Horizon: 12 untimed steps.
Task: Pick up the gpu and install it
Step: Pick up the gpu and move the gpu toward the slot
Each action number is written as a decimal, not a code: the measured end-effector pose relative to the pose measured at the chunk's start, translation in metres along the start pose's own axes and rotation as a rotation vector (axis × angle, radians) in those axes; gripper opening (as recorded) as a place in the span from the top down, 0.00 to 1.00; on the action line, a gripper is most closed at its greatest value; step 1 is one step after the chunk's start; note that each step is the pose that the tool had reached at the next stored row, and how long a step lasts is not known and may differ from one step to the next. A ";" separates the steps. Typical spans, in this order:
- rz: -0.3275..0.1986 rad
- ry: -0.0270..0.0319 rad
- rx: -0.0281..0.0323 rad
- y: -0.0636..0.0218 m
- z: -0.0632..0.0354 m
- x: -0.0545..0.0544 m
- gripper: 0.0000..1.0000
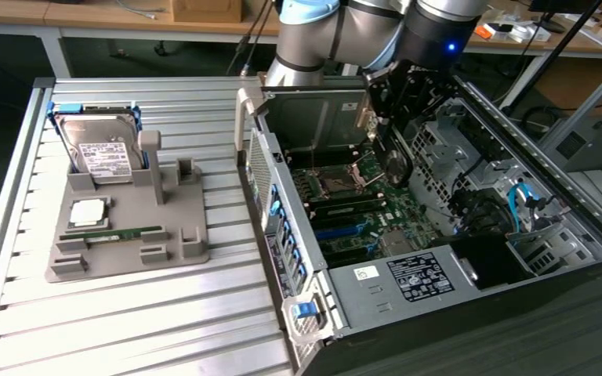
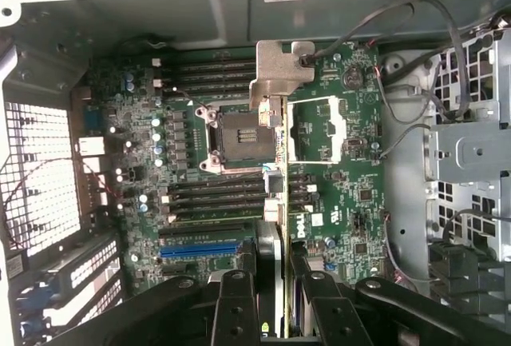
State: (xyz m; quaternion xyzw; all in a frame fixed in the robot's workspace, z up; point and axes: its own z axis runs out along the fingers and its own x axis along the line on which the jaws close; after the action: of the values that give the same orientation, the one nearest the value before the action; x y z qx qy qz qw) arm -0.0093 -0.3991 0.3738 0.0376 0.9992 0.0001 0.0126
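At the exterior view's left, on a slatted metal table: a grey moulded plastic holder tray. Carries a silver hard drive with a white label upright in a blue frame at its far end, a square silver processor chip nearer the front, and a narrow green memory stick lying flat just beside the chip.

Further right: an open black and grey metal computer case, lying on its side with a green motherboard on its floor. Reaching down into it, a black two-fingered gripper, clamped on the gpu, a thin dark circuit card with a silvery metal bracket at one end. Seen edge-on in the wrist view: pinched between the fingers, long axis running roughly level above the board, bracket end toward the case's far wall. Hangs near the square metal processor socket; impossible to tell whether the card touches the board. Blue expansion slot off to one side of the card's edge, not under it, so judged not yet lined up or seated
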 end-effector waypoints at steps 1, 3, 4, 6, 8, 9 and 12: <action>0.000 0.0000 0.0001 0.0000 0.0002 0.000 0.73; 0.000 0.0000 0.0002 0.0001 0.0006 -0.001 0.73; 0.000 0.0000 0.0002 0.0001 0.0009 -0.001 0.73; 0.000 0.0000 0.0004 0.0001 0.0014 -0.002 0.73; 0.000 0.0000 0.0005 0.0002 0.0018 -0.002 0.73; 0.000 0.0000 0.0005 0.0002 0.0020 -0.003 0.73; 0.000 0.0000 0.0007 0.0003 0.0027 -0.004 0.73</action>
State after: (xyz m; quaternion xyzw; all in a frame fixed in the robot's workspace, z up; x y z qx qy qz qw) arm -0.0056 -0.3991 0.3712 0.0376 0.9992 -0.0002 0.0126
